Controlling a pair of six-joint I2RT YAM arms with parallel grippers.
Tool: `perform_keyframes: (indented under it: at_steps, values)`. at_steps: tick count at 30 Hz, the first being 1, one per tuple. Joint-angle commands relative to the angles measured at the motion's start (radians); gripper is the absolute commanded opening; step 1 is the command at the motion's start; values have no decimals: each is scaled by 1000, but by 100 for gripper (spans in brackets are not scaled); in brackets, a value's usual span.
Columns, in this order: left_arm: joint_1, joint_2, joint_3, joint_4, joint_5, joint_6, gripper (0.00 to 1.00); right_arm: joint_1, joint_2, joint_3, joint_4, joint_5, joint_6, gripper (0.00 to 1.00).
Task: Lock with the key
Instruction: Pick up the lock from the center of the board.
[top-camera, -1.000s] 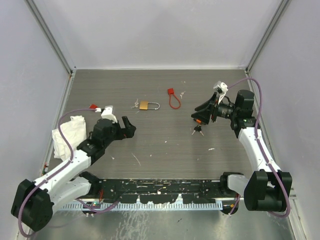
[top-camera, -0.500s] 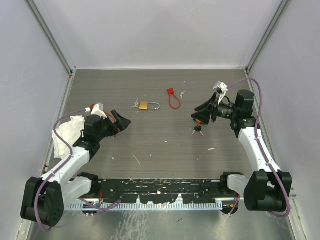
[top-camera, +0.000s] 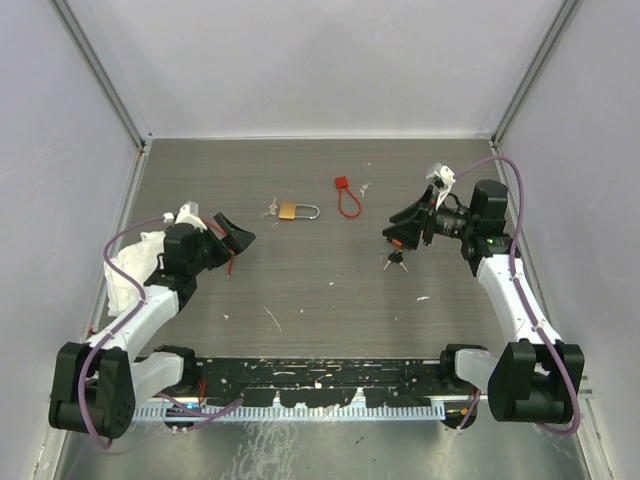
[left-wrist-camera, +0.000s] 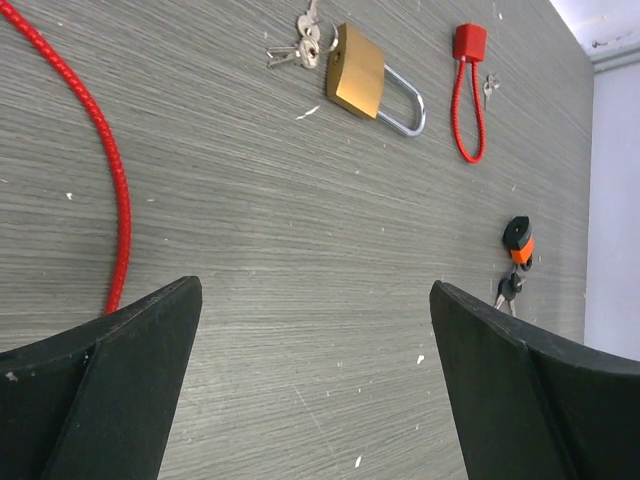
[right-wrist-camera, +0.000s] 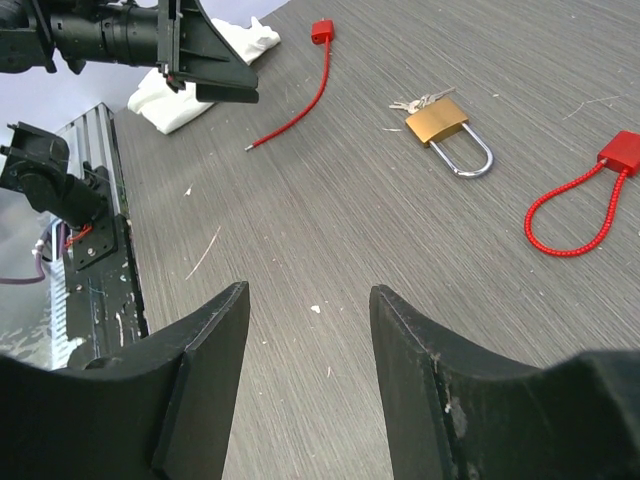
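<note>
Key bunch (top-camera: 395, 262) lies untouched; we see left end effector (top-camera: 237, 237) and right end effector (top-camera: 395, 232) open, empty; padlock (top-camera: 288, 210) seemingly closed.

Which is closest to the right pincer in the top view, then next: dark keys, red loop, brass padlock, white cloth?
1. Small bunch of dark-headed keys, on the table just by the right pincer.
2. Red cable loop with red block, further left.
3. Brass padlock with silver shackle, left again.
4. Crumpled white cloth, far left edge.

No text or marking is legible on the key (top-camera: 395, 262), the brass padlock (left-wrist-camera: 357, 70) or elsewhere.
</note>
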Motion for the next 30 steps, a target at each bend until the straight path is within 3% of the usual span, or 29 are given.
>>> perform_keyframes:
  at_steps: [1, 12, 30]
  values:
    - [32, 25, 46, 73, 27, -22, 98, -1, -4, 17, 5, -11, -18, 57]
    - [52, 133, 109, 50, -1, -39, 98, -1, -5, 20, -9, -8, -33, 56]
    - [52, 246, 271, -180, -256, -19, 98, -1, 13, 21, -17, -6, -42, 56]
